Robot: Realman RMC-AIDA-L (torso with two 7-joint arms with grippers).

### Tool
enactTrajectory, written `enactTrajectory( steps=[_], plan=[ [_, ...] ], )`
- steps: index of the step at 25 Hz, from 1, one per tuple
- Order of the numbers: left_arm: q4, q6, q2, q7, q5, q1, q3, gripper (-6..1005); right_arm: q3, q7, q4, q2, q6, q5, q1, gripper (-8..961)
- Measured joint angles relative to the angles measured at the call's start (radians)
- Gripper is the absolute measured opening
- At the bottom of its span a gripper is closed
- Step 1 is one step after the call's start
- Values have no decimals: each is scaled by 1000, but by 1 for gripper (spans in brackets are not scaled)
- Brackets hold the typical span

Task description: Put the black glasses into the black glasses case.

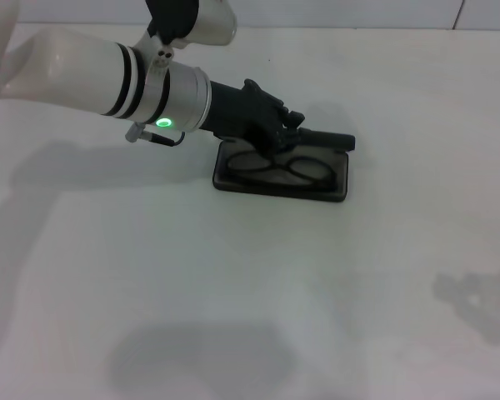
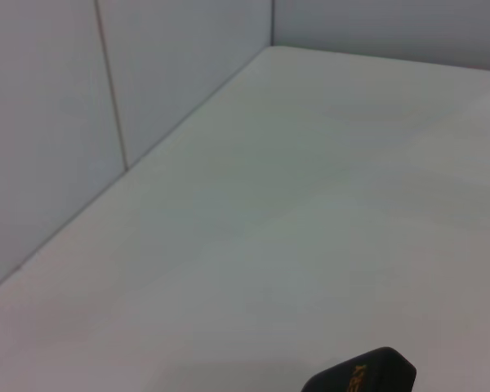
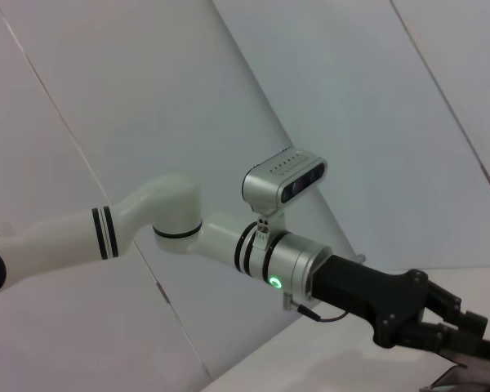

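One counter (image 1: 233,292) is carrying everything here. One black glasses case (image 1: 281,185) is lying open on it, and one pair of black glasses (image 1: 279,165) is sitting inside that case, showing two rounded lenses. One robot arm (image 1: 108,71) is reaching in from the left, ending in one left gripper (image 1: 296,129) over the case; two black bands are ringing the arm and one green light (image 1: 163,123) is glowing near its wrist. One camera box (image 3: 282,178) is riding on that wrist. I am not seeing a second gripper anywhere.
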Motion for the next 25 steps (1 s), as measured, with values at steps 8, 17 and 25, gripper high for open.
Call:
enactTrajectory(
  steps=[8,17,25],
  plan=[
    [0,39,-12,-9,54,3,1,227,-1,0,10,0,0,-1,8,166],
    [38,105,-25,-3,79,38,-2,228,-1,-5,11,0,-5,-1,8,172],
    [585,359,-37,-54,-92,346,-36,232,3,-90,12,2,-32,34,3,178]
  ],
)
